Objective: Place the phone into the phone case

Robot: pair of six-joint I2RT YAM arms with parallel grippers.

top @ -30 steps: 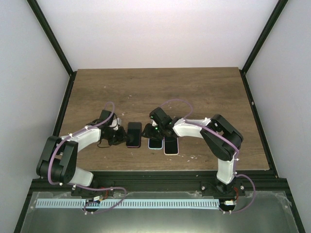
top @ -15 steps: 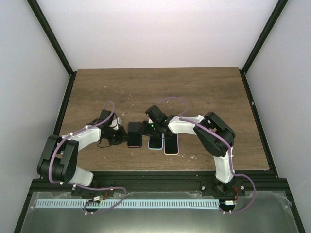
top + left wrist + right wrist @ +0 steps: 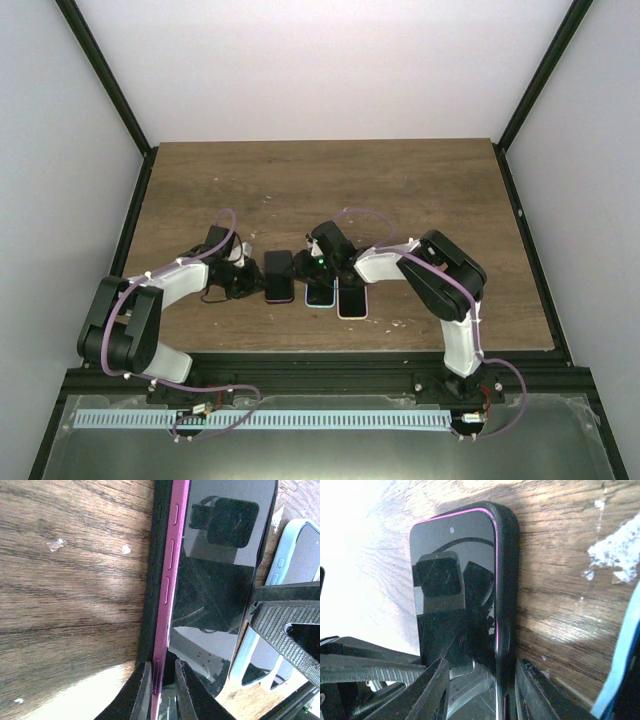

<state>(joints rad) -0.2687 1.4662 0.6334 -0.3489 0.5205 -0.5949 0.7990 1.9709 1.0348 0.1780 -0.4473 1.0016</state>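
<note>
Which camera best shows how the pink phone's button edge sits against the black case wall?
Left wrist: the phone shows its pink button edge close up, running alongside the case wall. Right wrist shows the screen inside the case, with only a thin pink line at the rim. Top external shows just a small dark rectangle.

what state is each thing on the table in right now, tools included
phone: screen up, pink side sticking up out of the case
case: flat on the table, phone only partly in
left tool: shut, pinching the phone's pink edge
right tool: part open across the case
blue-rimmed phone: lying flat
pale-rimmed phone: lying flat
</note>
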